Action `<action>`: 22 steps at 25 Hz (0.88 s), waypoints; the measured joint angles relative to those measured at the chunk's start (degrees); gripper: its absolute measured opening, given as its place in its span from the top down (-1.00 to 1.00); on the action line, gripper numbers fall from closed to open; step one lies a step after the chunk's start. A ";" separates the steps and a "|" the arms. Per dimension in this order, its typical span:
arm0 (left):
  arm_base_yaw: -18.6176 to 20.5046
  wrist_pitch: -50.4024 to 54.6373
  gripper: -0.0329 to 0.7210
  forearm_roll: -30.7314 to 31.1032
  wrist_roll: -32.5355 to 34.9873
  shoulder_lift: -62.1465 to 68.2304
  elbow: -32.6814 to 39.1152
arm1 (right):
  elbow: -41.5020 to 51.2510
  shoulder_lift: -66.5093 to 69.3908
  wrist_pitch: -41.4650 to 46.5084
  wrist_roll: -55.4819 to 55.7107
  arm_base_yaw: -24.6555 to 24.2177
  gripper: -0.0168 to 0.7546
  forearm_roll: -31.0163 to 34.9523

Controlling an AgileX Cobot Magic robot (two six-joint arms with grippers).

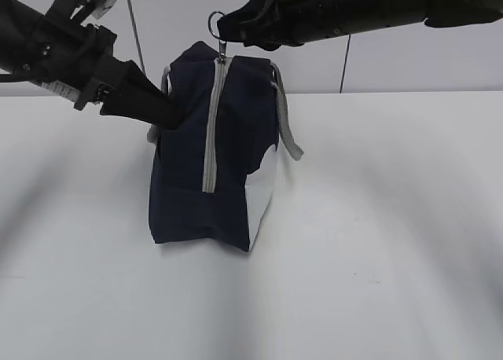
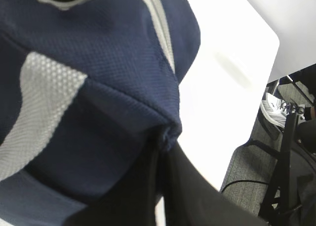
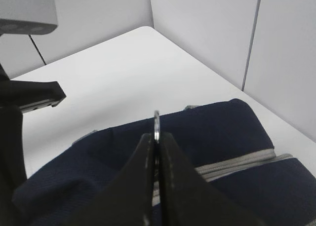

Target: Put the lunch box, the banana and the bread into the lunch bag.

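The dark navy lunch bag [image 1: 212, 156] stands on the white table [image 1: 377, 242] with its grey zipper [image 1: 211, 132] only partly closed and running down the near end. My right gripper [image 1: 228, 31] is shut on the metal ring pull [image 1: 215, 22] at the top of the zipper; the ring [image 3: 156, 125] sticks up between the closed fingers in the right wrist view. My left gripper [image 1: 169, 112] is shut on a fold of the bag's fabric [image 2: 168, 134] at its left side. The lunch box, banana and bread are out of view.
Grey strap handles [image 1: 289, 124] hang on the bag's right side, and a strap [image 2: 44, 102] shows in the left wrist view. A table edge and a chair frame [image 2: 281, 171] show beyond the bag. A white wall stands behind the table.
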 joint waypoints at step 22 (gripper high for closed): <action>0.00 1.59 0.91 4.59 -0.31 -0.06 -0.18 | -8.21 5.91 -2.07 4.13 -1.25 1.00 -2.85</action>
